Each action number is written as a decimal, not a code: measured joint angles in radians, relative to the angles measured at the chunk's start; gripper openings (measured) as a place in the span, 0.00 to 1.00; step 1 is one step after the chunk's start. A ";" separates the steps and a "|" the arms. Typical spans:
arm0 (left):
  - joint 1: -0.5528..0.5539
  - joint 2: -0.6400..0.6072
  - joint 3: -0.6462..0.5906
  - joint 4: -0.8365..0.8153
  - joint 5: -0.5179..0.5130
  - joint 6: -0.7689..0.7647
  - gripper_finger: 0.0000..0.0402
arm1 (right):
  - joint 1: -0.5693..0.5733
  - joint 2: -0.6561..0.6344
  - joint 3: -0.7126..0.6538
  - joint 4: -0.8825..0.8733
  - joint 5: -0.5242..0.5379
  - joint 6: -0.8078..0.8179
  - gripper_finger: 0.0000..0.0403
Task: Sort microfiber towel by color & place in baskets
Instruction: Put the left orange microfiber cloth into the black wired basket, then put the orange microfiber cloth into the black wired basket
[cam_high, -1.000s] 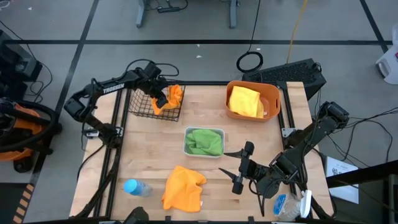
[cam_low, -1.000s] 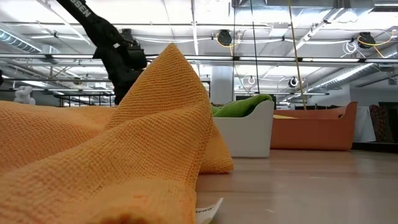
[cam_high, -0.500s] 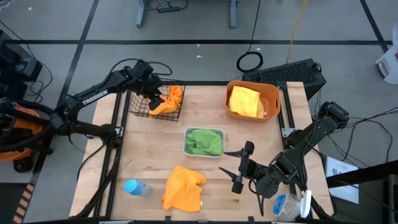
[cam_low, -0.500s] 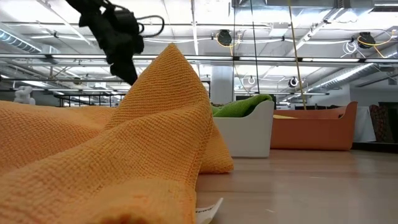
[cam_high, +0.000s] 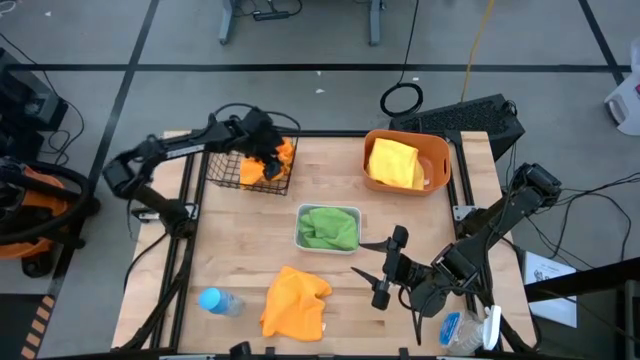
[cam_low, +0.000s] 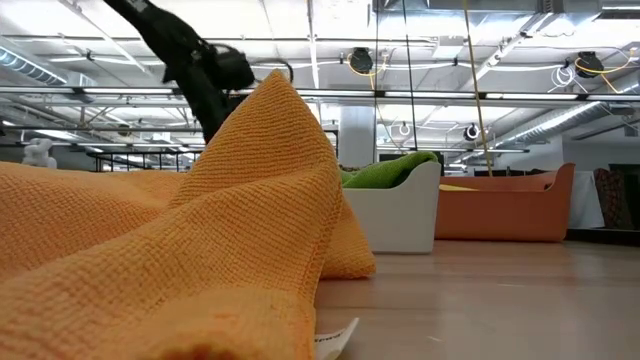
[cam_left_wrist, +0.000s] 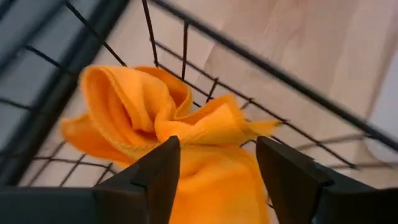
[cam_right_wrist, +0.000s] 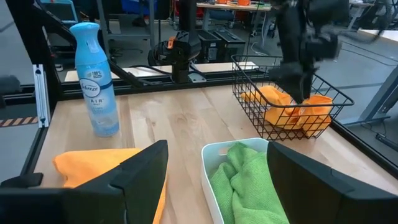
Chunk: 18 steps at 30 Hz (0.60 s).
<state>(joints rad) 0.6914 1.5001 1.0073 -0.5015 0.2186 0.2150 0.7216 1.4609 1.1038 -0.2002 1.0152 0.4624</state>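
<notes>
Since the earlier frame, left arm drawn back in over the wire basket (cam_high: 248, 162), with the left gripper (cam_high: 266, 150) now down inside it, over the orange towel (cam_high: 262, 165) lying there. Left fingers (cam_left_wrist: 155, 180) spread wide on either side of that towel, not closed on it; towel bunched against the mesh, folds standing up between the fingers. Same basket and towel visible from the right wrist view (cam_right_wrist: 292, 106), with the left arm reaching down into the basket.

Right gripper (cam_high: 385, 270) parked high over the near right part of the counter (cam_high: 240, 230), unchanged in position. Right fingers (cam_right_wrist: 140, 171) held wide apart, holding nothing.

Second orange towel (cam_high: 295, 302) lying loose on the counter near the front edge, just beside the spray bottle (cam_high: 218, 301), which stands upright. This towel fills most of the low view (cam_low: 180, 250).

Green towel (cam_high: 328, 228) resting in the white tray (cam_high: 300, 214) at mid-counter. Yellow towel (cam_high: 393, 163) resting in the orange tub (cam_high: 440, 160) at the far right corner.
</notes>
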 joint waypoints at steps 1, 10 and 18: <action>0.000 0.026 0.000 0.012 -0.001 0.000 0.51 | 0.000 0.000 0.000 -0.002 0.000 -0.001 0.66; 0.005 0.107 0.006 0.008 0.002 -0.013 0.36 | 0.000 0.000 0.000 -0.015 0.000 0.005 0.66; 0.006 -0.126 0.038 -0.075 0.007 -0.027 0.35 | 0.000 0.000 0.000 -0.016 0.000 0.012 0.66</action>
<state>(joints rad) 0.6979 1.3744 1.0453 -0.5766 0.2260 0.1883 0.7219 1.4610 1.1038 -0.2159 1.0153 0.4748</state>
